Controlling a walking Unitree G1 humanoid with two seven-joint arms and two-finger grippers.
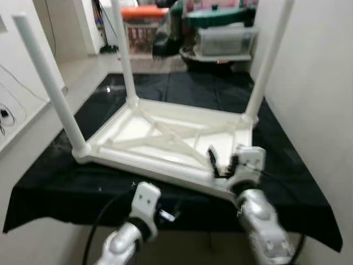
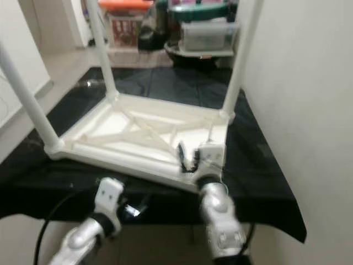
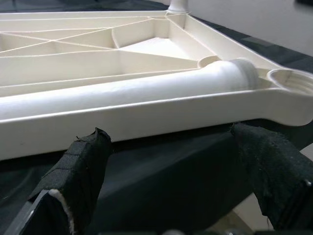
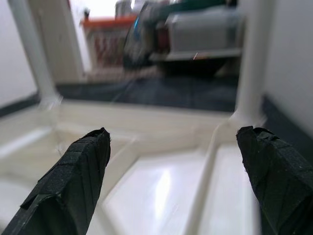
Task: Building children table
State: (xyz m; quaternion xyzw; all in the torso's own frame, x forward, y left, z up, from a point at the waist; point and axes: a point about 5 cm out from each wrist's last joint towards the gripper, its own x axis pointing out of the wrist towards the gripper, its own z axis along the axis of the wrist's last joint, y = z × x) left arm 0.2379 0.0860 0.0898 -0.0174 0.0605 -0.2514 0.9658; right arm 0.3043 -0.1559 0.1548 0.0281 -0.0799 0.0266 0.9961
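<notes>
Black cloth (image 1: 287,165) covers the counter, wall just to the right, bins and clutter at the back. Right end effector (image 1: 223,163), fingers spread wide w/ nothing held, hovers over the near right corner of the upturned white table (image 1: 165,138). Left end effector (image 3: 171,176), also open and empty, sits low in front of the near rim. Three legs (image 1: 52,85) stand screwed in; the near right socket (image 3: 293,81) looks empty, and a loose leg seems to lie along the near rim. Probably next: grip that leg mid-shaft, stand it vertical, start the thread squarely while the other arm braces the frame.
</notes>
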